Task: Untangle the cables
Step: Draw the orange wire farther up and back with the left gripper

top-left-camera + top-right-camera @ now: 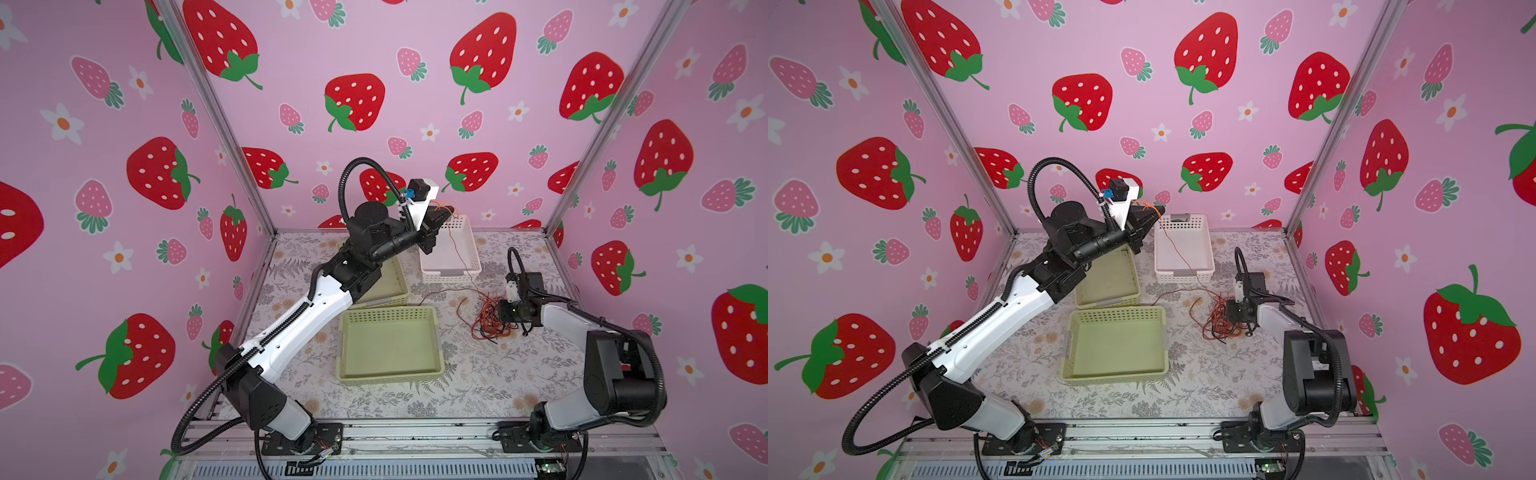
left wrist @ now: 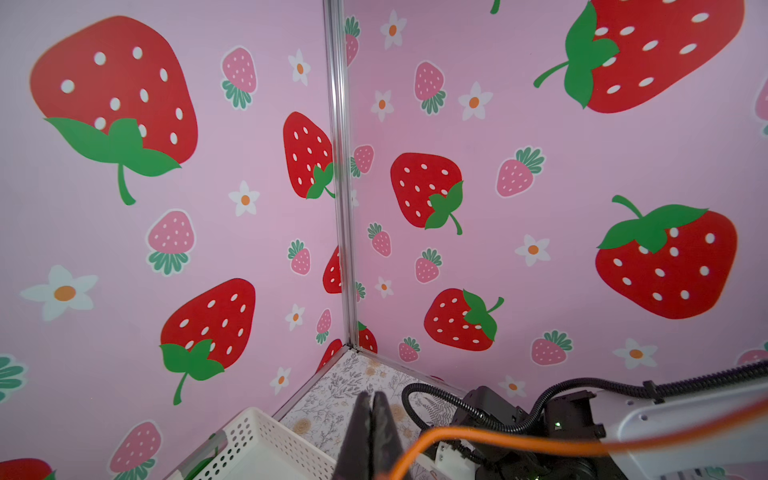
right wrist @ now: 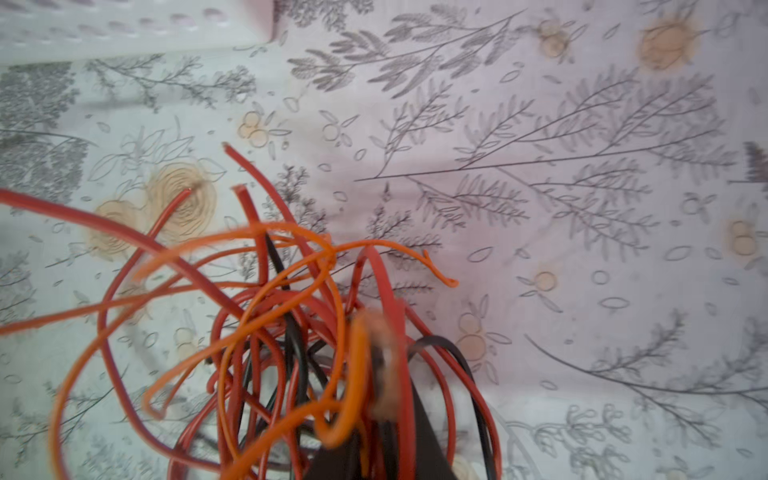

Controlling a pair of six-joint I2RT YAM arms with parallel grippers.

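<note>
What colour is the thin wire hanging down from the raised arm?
Orange. The cable shows best in the left wrist view, close to the camera.

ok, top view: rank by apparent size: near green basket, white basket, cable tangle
1. near green basket
2. white basket; it sits farther back, so the true gap is unsure
3. cable tangle
</note>
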